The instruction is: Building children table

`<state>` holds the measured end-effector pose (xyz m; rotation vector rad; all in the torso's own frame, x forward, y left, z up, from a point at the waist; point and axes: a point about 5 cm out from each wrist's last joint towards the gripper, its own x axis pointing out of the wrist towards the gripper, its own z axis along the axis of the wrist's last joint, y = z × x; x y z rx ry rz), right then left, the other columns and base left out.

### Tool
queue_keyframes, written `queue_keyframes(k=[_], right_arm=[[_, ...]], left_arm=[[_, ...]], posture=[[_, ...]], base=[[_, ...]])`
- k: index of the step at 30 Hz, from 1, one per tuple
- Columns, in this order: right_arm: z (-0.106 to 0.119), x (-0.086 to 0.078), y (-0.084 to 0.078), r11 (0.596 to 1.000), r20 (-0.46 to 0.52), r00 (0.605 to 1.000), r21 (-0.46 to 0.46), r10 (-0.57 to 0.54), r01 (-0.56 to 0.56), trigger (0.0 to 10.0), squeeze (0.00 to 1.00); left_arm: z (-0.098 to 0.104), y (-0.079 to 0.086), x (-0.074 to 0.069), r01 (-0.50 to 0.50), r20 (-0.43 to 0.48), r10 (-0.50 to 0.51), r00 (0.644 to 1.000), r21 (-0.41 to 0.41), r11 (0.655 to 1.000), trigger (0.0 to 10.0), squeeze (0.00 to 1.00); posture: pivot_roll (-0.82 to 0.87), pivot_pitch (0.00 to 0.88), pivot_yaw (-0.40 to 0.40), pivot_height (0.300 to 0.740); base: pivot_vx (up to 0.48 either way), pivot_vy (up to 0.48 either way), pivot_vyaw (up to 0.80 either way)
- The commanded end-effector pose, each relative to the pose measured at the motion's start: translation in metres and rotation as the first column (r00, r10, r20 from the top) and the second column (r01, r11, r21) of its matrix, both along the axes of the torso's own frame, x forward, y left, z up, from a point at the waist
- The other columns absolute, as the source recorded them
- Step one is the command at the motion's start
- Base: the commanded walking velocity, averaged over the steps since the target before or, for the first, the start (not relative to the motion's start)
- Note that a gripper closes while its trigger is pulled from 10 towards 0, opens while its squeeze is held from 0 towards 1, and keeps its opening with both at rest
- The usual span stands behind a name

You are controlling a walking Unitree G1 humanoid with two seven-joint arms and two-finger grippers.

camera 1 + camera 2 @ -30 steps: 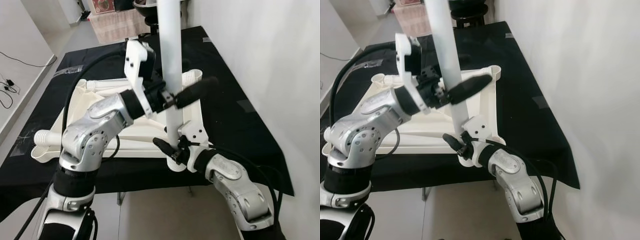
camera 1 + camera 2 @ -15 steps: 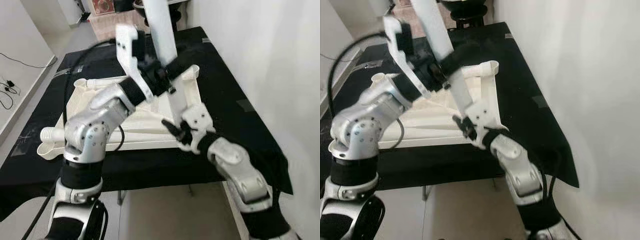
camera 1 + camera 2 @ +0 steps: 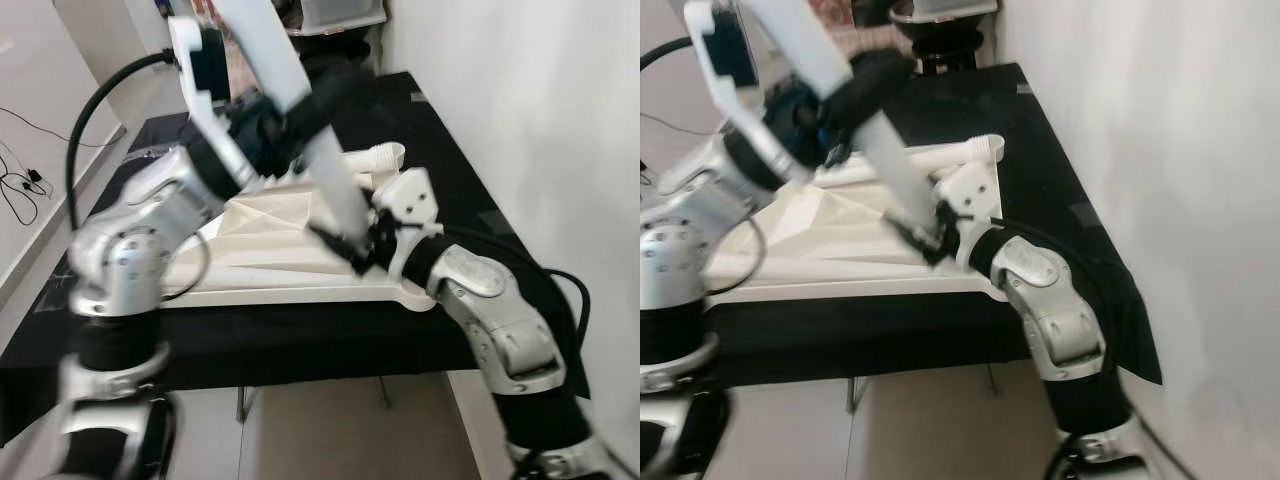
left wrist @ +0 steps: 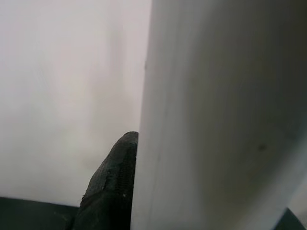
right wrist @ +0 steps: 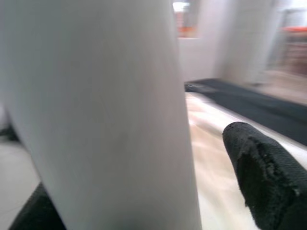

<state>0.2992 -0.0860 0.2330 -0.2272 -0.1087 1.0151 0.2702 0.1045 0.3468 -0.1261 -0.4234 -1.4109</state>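
Observation:
A long white table leg (image 3: pixel 335 195) leans steeply, its top toward my left. My left gripper (image 3: pixel 318 108) is shut on its middle; one finger (image 4: pixel 110 191) presses against the leg (image 4: pixel 216 110). My right gripper (image 3: pixel 360 247) straddles the leg's lower end just above the upturned white tabletop (image 3: pixel 255 255). In the right wrist view the leg (image 5: pixel 105 120) sits between the fingers, with a gap to one fingertip (image 5: pixel 264 182), so this gripper is open. The tabletop's near right corner (image 3: pixel 415 298) lies below my right forearm. Another leg lies along its far edge, its ribbed end at the far right corner.
The tabletop lies on a low surface covered in black cloth (image 3: pixel 455 140). A white wall (image 3: pixel 540 120) runs close along the right. Grey floor (image 3: pixel 320 430) lies in front, with cables (image 3: pixel 20 190) at the far left. Furniture stands beyond the far end.
The leg has tipped from upright to a steep lean, top to my left, and both grippers went with it. Its lower end has left the near right corner. The camera also shifted.

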Motion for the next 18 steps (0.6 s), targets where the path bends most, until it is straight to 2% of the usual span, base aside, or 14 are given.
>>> queue_keyframes(k=[1, 2, 3, 5, 8, 9, 10, 18], right_arm=[[0.008, -0.008, 0.02, 0.986, -0.014, 0.986, -0.008, 0.167, -0.167, 10.0, 0.0], [0.008, -0.009, 0.025, 0.977, -0.025, 0.977, -0.031, 0.211, -0.212, 10.0, 0.0], [0.008, -0.009, 0.025, 0.977, -0.025, 0.977, -0.031, 0.211, -0.212, 10.0, 0.0], [0.005, -0.007, 0.031, 0.967, -0.047, 0.969, -0.07, 0.241, -0.244, 10.0, 0.0], [-0.002, -0.003, 0.034, 0.965, -0.092, 0.968, -0.098, 0.234, -0.243, 10.0, 0.0], [-0.005, -0.003, 0.035, 0.965, -0.108, 0.967, -0.1, 0.231, -0.242, 2.2, 0.0], [-0.007, -0.001, 0.034, 0.968, -0.134, 0.967, -0.093, 0.218, -0.232, 0.0, 0.0], [-0.012, 0.005, 0.028, 0.984, -0.211, 0.966, -0.074, 0.146, -0.165, 0.0, 0.0]], left_arm=[[-0.01, -0.019, -0.024, 0.36, -0.027, -0.359, 0.933, 0.079, 0.93, 0.0, 0.0], [-0.007, -0.017, -0.026, 0.444, -0.043, -0.442, 0.896, 0.08, 0.893, 0.0, 0.0], [-0.007, -0.017, -0.026, 0.444, -0.043, -0.442, 0.896, 0.08, 0.893, 0.0, 0.0], [0.002, -0.016, -0.027, 0.537, -0.051, -0.535, 0.843, 0.049, 0.842, 0.0, 0.0], [0.011, -0.019, -0.025, 0.561, -0.029, -0.56, 0.828, 0.031, 0.827, 0.0, 0.0], [0.013, -0.021, -0.025, 0.569, -0.02, -0.569, 0.822, 0.026, 0.822, 0.0, 0.0], [0.015, -0.022, -0.025, 0.578, -0.01, -0.578, 0.816, 0.017, 0.816, 0.0, 0.0], [0.013, -0.024, -0.025, 0.6, 0.016, -0.6, 0.8, 0.014, 0.8, 0.0, 0.0]], posture=[[-0.03, 0.024, 0.093, 0.74], [-0.03, 0.018, 0.084, 0.74], [-0.03, 0.018, 0.084, 0.74], [-0.03, 0.018, 0.074, 0.74], [-0.03, 0.021, 0.071, 0.74], [-0.03, 0.021, 0.07, 0.74], [-0.03, 0.022, 0.069, 0.74], [-0.05, 0.03, 0.065, 0.74]], base=[[0.0, 0.0, 0.0], [0.0, 0.0, 0.0], [0.0, 0.0, 0.0], [0.0, 0.0, 0.0], [0.0, 0.0, 0.0], [0.0, 0.0, 0.0], [0.0, 0.0, 0.0], [0.0, 0.0, 0.0]])
